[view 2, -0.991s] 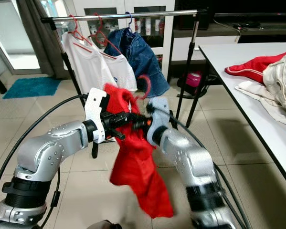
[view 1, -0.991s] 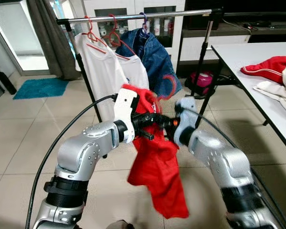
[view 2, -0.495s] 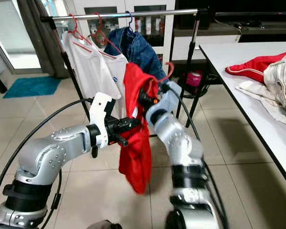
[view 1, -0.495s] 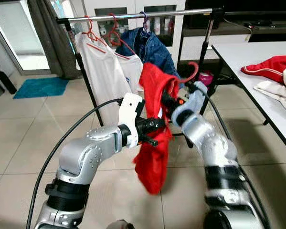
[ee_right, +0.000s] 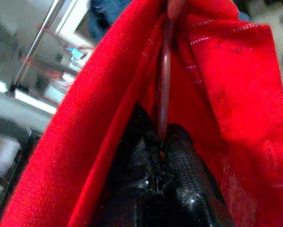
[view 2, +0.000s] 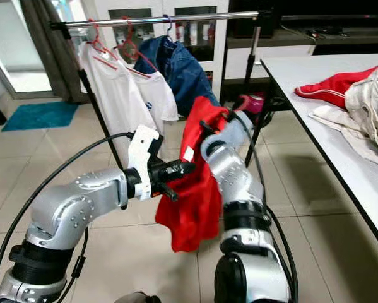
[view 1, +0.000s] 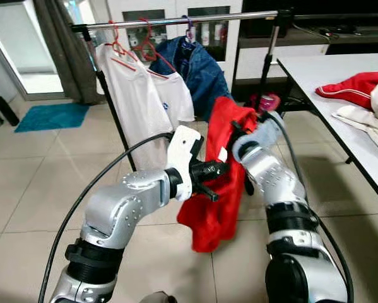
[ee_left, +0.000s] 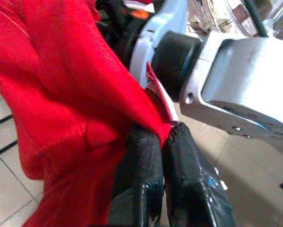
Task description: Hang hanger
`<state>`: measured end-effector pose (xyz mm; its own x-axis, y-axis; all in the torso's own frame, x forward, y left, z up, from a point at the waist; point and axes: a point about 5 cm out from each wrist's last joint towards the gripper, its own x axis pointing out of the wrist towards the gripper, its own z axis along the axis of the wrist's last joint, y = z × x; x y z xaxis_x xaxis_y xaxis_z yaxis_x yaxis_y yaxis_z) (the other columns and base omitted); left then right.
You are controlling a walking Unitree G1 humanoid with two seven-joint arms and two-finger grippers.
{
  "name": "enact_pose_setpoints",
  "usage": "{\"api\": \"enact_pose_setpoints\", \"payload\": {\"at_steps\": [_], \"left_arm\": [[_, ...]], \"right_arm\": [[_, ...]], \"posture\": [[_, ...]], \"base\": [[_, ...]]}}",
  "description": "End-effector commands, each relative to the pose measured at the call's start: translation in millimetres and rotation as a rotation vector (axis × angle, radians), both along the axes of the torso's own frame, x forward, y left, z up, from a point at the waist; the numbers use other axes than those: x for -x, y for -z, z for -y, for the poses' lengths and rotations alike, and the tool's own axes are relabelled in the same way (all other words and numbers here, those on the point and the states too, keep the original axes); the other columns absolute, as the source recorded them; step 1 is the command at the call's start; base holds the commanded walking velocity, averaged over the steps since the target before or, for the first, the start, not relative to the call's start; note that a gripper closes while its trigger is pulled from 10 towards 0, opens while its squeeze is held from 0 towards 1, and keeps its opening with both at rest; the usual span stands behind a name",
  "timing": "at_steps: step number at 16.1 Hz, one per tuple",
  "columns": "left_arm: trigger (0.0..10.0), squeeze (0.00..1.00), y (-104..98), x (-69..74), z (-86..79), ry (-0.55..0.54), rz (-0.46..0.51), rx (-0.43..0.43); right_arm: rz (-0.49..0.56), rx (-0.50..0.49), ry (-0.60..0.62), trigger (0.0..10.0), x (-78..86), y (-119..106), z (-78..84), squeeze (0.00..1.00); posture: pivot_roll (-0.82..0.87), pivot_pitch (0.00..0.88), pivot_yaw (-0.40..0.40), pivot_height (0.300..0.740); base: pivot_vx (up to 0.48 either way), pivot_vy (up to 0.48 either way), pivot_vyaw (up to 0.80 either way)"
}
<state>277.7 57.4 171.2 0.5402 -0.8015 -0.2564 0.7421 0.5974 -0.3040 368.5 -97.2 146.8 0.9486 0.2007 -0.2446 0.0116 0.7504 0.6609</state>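
- Gripping the hanger (ee_right: 166, 75) by its thin red neck, the right gripper (ee_right: 161, 156) is pressing its two black fingers together on the wire, which is running up between folds of the red shirt (view 1: 221, 183); holding it there is probably meant to leave the hook free for the rail.
- Pinching a hem or label edge of the same shirt, the left gripper (ee_left: 164, 142) is keeping its fingers closed with a fold of red cloth caught between the tips, seemingly so the garment is not sliding off while it is being carried.
- Hanging between the two silver arms, the shirt is draping down below both grippers, clear of the tiled floor (view 1: 24, 189), with the right forearm rising beside it.
- Standing beyond the arms is the clothes rail (view 1: 176, 19), already carrying a white t-shirt (view 1: 135, 95) and a denim jacket (view 1: 201, 69) toward its left end; the bare stretch of bar to the right of the jacket is looking like the natural spot for this hanger.
- Lying well apart from the rail, the hanger is sitting much lower than the bar, so the hanging step is not yet done; I judge the right arm is needing to lift and reach forward.
- Resting on the white table (view 1: 315, 69) at the right are more clothes, a red garment (view 1: 359, 88) and pale ones beside it.
- Risking a snag is the shirt's loose lower half, which could be brushing the jacket as the hook is going up.
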Motion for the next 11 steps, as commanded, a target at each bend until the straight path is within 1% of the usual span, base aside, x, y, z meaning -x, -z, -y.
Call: {"api": "enact_pose_setpoints", "payload": {"at_steps": [1,2,3,4,5,6,7,8,10,11], "left_arm": [[0.0,0.0,-7,-2.4,-6.4,-0.015,0.063,-0.024],[0.0,0.0,-8,-7.4,-13.2,-0.044,0.09,-0.058],[0.0,0.0,-8,-11.2,-20.3,-0.064,0.102,-0.089],[0.0,0.0,-8,-10.8,-22.3,-0.058,0.1,-0.104],[0.0,0.0,-6,-7.9,-21.4,-0.039,0.096,-0.108],[0.0,0.0,-6,-6.7,-20.9,-0.044,0.101,-0.104],[0.0,0.0,-12,-20.8,-29.6,-0.162,0.161,-0.108],[0.0,0.0,-18,-29.8,-36.4,-0.222,0.212,-0.116],[0.0,0.0,-30,-46.6,-51.1,-0.317,0.289,-0.136],[0.0,0.0,-32,-49.4,-54.3,-0.333,0.304,-0.142]], "right_arm": [[0.082,0.116,-0.067,10.0,-4.0,-12,-6.1,0.0],[0.073,0.088,-0.054,10.0,-4.6,-11,-5.4,0.0],[0.031,-0.023,-0.008,10.0,-6.0,-10,-3.2,0.0],[0.002,-0.095,0.017,10.0,-7.1,-8,-1.8,0.0],[-0.013,-0.123,0.024,10.0,-8.0,-6,-1.0,0.0],[-0.016,-0.122,0.018,10.0,-7.8,-5,-1.2,0.0],[0.007,-0.087,-0.054,10.0,-3.5,-6,-6.9,0.0],[0.015,-0.057,-0.095,10.0,0.3,-6,-9.6,0.0],[0.028,0.047,-0.201,10.0,11.2,-1,-12.4,0.0],[0.034,0.076,-0.229,10.0,13.8,0,-13.3,0.0]], "posture": [[-0.09,0.0,0.086,0.719],[-0.09,0.0,0.085,0.719],[-0.09,0.0,0.08,0.719],[-0.09,0.0,0.079,0.719],[-0.09,0.0,0.077,0.719],[-0.09,0.0,0.075,0.719],[-0.09,0.0,0.073,0.719],[-0.09,0.0,0.073,0.719],[-0.09,0.0,0.073,0.719],[-0.1,0.0,0.073,0.719]], "base": [[0.0,0.0,0.0],[0.0,0.0,0.0],[0.0,0.0,0.0],[0.0,0.0,0.0],[0.0,0.0,0.0],[0.0,0.0,0.0],[0.0,0.0,0.0],[0.0,0.0,0.0],[0.0,0.0,0.0],[0.0,0.0,0.0]]}}
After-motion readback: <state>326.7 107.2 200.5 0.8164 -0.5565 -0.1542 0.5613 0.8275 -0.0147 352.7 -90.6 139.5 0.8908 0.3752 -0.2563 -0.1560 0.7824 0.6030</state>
